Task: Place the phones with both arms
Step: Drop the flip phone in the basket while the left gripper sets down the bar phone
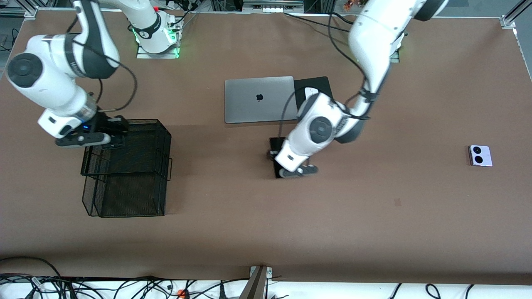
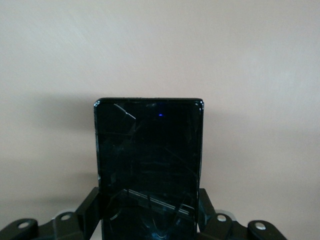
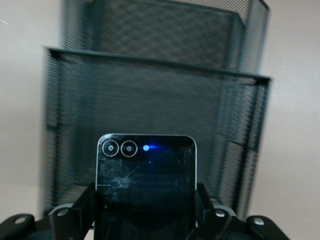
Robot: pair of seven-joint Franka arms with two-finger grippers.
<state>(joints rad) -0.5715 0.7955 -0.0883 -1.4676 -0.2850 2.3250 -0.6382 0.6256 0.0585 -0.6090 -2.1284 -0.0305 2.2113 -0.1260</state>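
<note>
Both wrist views alone reveal grasps: left tool (image 2: 150,220) clamps slim phone (image 2: 149,160), right tool (image 3: 145,215) flip phone (image 3: 146,175).

Your front view looks steeply down from high across the table (image 1: 257,232), facing the two arm bases at 12 o'clock; it takes in the whole tabletop from afar; your left wrist view sits close above the long black phone (image 2: 149,165) and faces out along it over bare tabletop; that phone shows just below centre in the front view; your right wrist view sits close to the square black phone (image 3: 146,185), facing the mesh basket (image 3: 155,95); the front view shares that basket at 9 o'clock.
</note>
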